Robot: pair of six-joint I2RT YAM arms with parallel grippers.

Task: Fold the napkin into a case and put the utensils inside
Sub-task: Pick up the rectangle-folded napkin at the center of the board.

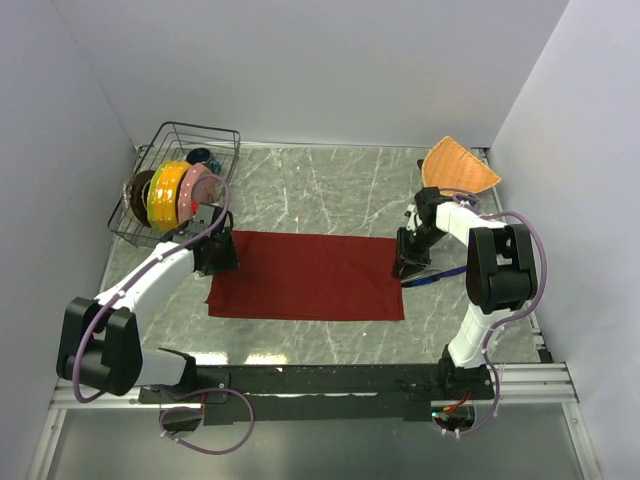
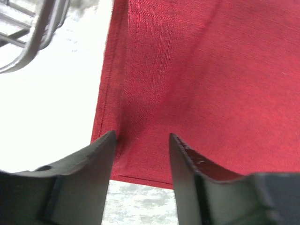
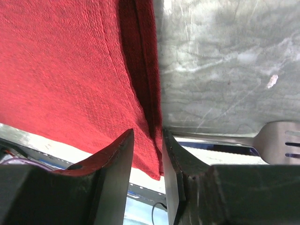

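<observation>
So your napkin (image 1: 305, 275) lies flat mid-table, long side running 9 to 3 o'clock, already folded once as far as I can tell, and you've got an arm on each short end, which makes sense if the plan is to lift both ends together and lay one long edge over the other without skewing. The right gripper (image 3: 147, 138) sits at the 3 o'clock edge with its jaws part open and the hemmed edge between them, so I wouldn't call that a pinch on the cloth yet. The left gripper (image 2: 140, 143) is at the 10 o'clock corner, jaws spread and straddling the cloth near its hem, a small crease rising between the fingers (image 2: 84, 173). It looks staged to close, not gripping yet. The fork (image 3: 281, 138) and the blue knife (image 3: 220, 149) lie on the table (image 1: 320, 185) just off the 3 o'clock edge, right next to your right arm, handy for loading but easy to bump. The rack (image 1: 225, 135) of plates (image 1: 168, 195) sits out at 10 o'clock and the orange mat (image 1: 458, 168) at 1 o'clock.
</observation>
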